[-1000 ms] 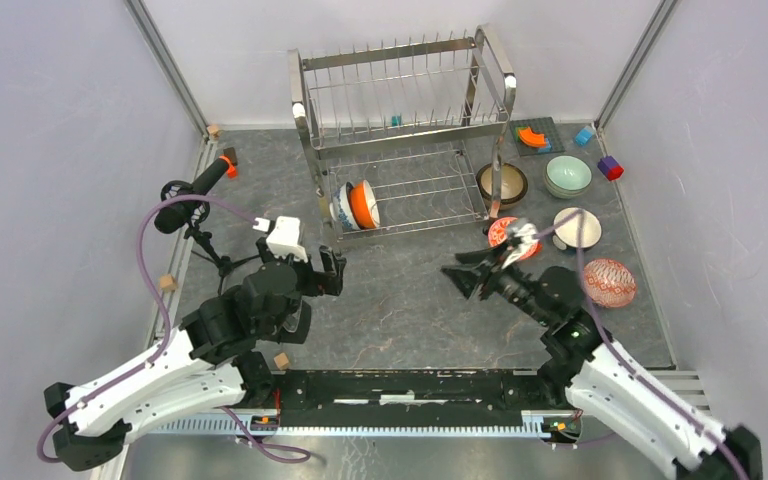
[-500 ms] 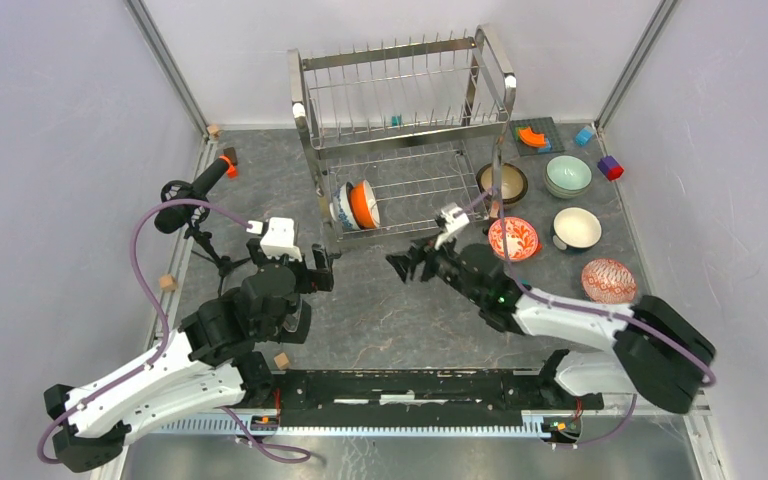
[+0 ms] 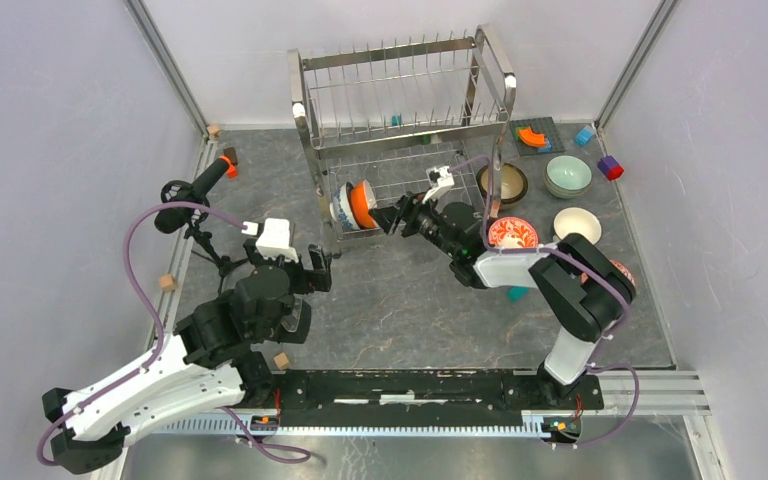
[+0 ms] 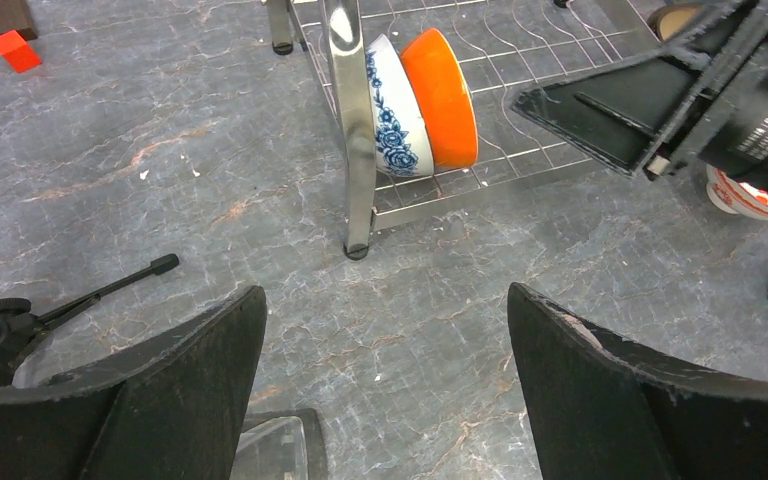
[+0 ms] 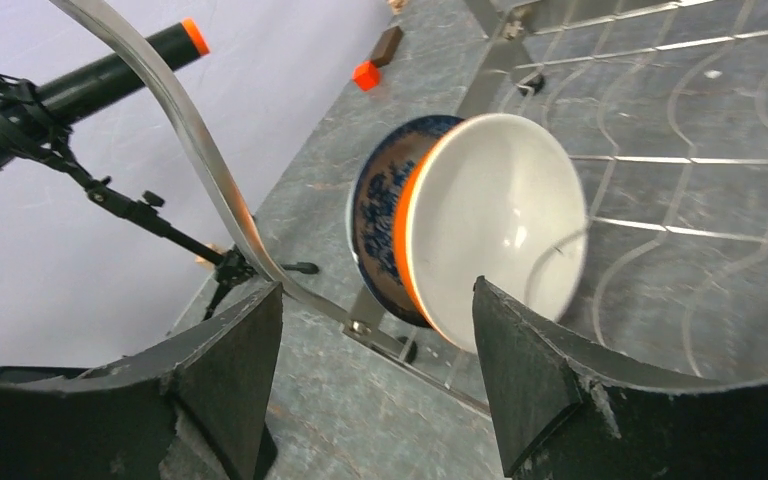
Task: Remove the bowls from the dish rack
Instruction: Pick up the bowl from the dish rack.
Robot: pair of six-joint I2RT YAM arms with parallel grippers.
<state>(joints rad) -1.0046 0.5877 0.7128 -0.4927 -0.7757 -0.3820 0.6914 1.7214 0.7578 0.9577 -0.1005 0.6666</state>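
Observation:
The steel dish rack stands at the back. On its lower tier, at the left end, an orange bowl and a blue-and-white bowl stand on edge, one against the other. My right gripper is open just right of the orange bowl, facing its white inside, with nothing between its fingers. My left gripper is open and empty over the table in front of the rack's front left leg. Brown-gold, pale green, cream and red-patterned bowls sit on the table at the right.
A microphone on a small tripod stands at the left. Coloured blocks lie at the back right. A teal block lies under the right arm. Wooden cubes sit near the left edge.
My right arm has swung left from beside the red-patterned bowl to the rack's lower tier, and its jaws have widened. The left gripper has barely moved.

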